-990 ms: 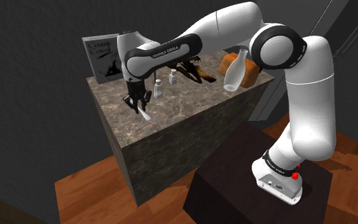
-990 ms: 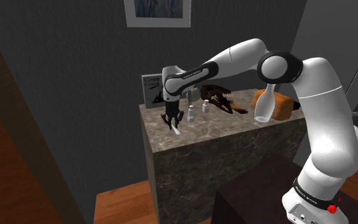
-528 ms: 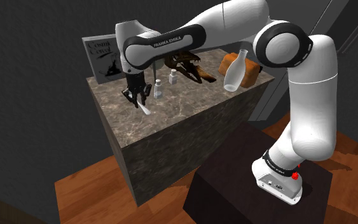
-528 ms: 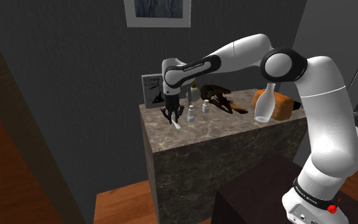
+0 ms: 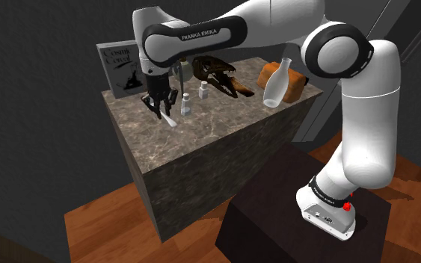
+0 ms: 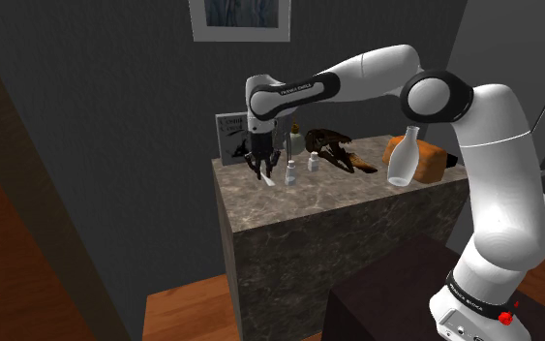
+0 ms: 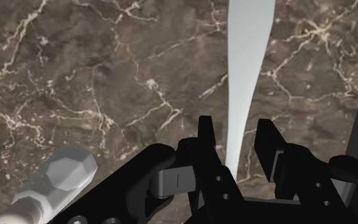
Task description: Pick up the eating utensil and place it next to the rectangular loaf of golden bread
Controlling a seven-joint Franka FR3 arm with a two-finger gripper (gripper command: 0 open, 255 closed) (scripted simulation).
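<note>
In the shoulder view, the gripper (image 5: 158, 106) points down over the left part of the marble counter (image 5: 216, 125), in the upper left of the frame. It is clamped on a white utensil (image 5: 168, 119), which hangs slanted below the fingers. I cannot tell whether its lower end touches the stone. Just right of it stand 2 small white shakers (image 5: 186, 105). Behind the gripper, a cereal box (image 5: 122, 67) stands at the back left corner. A dark brown object (image 5: 229, 80) lies near the middle of the counter. The golden bread (image 5: 297, 84) is at the right end, well apart from the utensil, with a white bottle (image 5: 275, 83) standing in front of it. The dark stand (image 5: 276, 217) fills the lower right, on a wooden floor (image 5: 104, 231).

In the second exterior view, the gripper (image 6: 263, 167) is left of the middle of the frame, over the left end of the counter (image 6: 338, 197), with the utensil (image 6: 270, 180) below it. The shakers (image 6: 290, 175) are just right of it. The bread (image 6: 433, 161) and the bottle (image 6: 402, 161) are at the right end. A framed picture (image 6: 239, 17) hangs on the wall at the top.

In the wrist view, the gripper (image 7: 234, 125) holds the narrow part of the utensil (image 7: 248, 57) between its 2 fingers (image 7: 205, 137), and the wider part reaches away from them over the counter (image 7: 107, 76). 1 shaker (image 7: 53, 181) lies beside the gripper.
</note>
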